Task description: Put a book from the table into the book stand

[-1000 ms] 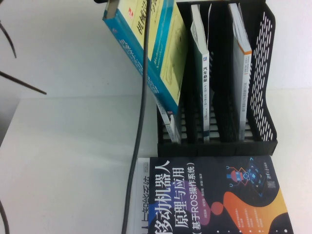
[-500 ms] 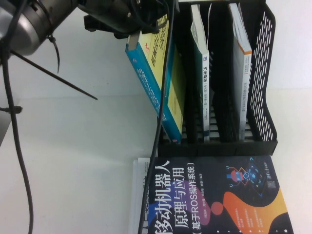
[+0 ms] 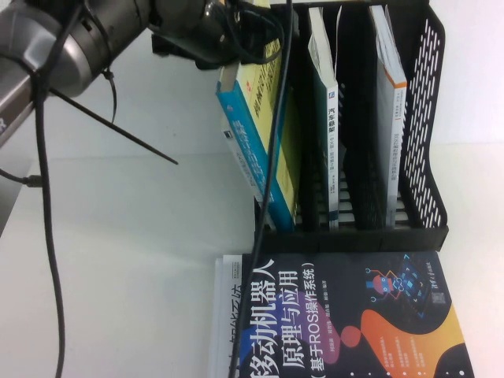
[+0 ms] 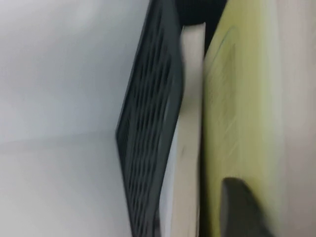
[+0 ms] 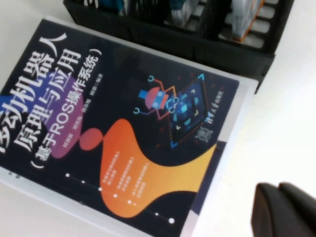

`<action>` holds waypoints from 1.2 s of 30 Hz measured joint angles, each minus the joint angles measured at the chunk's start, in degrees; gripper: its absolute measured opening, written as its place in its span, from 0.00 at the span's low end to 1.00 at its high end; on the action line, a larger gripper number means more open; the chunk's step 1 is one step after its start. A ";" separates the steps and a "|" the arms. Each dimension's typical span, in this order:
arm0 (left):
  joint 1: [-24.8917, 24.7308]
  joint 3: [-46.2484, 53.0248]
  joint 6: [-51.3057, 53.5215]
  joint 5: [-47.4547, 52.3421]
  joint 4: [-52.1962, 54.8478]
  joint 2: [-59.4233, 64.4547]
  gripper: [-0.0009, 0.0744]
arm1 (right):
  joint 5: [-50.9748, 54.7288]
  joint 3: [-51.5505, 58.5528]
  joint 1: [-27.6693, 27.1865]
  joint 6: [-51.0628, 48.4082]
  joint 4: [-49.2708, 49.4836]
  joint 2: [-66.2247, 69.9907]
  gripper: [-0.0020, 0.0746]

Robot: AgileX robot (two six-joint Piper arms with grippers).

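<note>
The left gripper [image 3: 236, 39] is clamped on the top of the book [image 3: 264, 134], which leans in the left slot of the book stand [image 3: 425, 157]. Only the right wrist view shows the right gripper [image 5: 284, 210], fingers together, above the table [image 5: 276, 128] beside the navy book [image 5: 113, 123].

The tilted book [image 3: 260, 134] fills the book stand [image 3: 429, 118]'s left slot; thin books narrow the other two slots.

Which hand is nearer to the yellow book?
Left. The left hand is at the top of the yellow book, holding it. The right hand hangs apart, above the table by the navy book.
</note>
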 joint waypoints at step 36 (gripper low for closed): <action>0.00 62.98 34.16 -47.30 -20.80 -58.05 0.01 | -19.28 36.57 0.00 10.28 -1.65 -43.01 0.02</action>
